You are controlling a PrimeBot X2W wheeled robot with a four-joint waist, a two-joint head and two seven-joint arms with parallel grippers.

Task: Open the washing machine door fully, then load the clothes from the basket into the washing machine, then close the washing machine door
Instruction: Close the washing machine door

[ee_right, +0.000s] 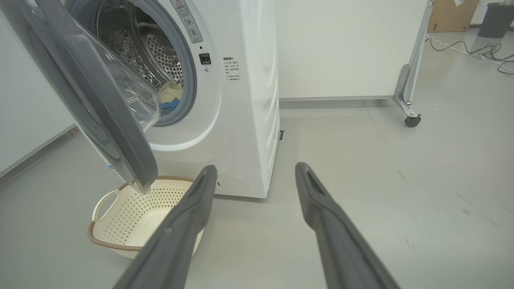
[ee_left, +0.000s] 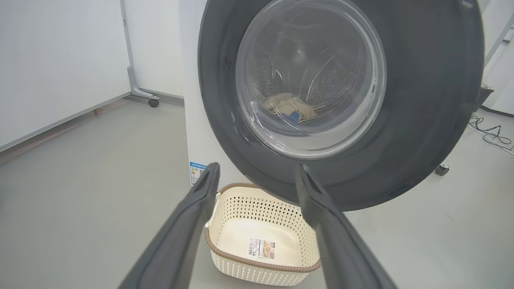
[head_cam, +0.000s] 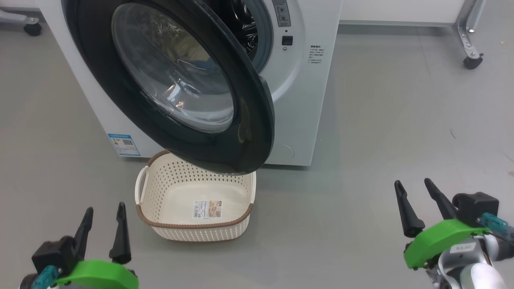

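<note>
The washing machine door (head_cam: 172, 76) stands partly open, and its lower rim overhangs the back of the basket (head_cam: 196, 234) on the floor in front of the washing machine (head_cam: 299, 100). The clothes (ee_right: 170, 94) lie inside the drum. The left gripper (head_cam: 105, 208) and right gripper (head_cam: 412, 181) hover low, spread wide and holding nothing. A panel's caster (head_cam: 472, 62) stands to the right, and cables (ee_right: 482, 52) lie farther off.
</note>
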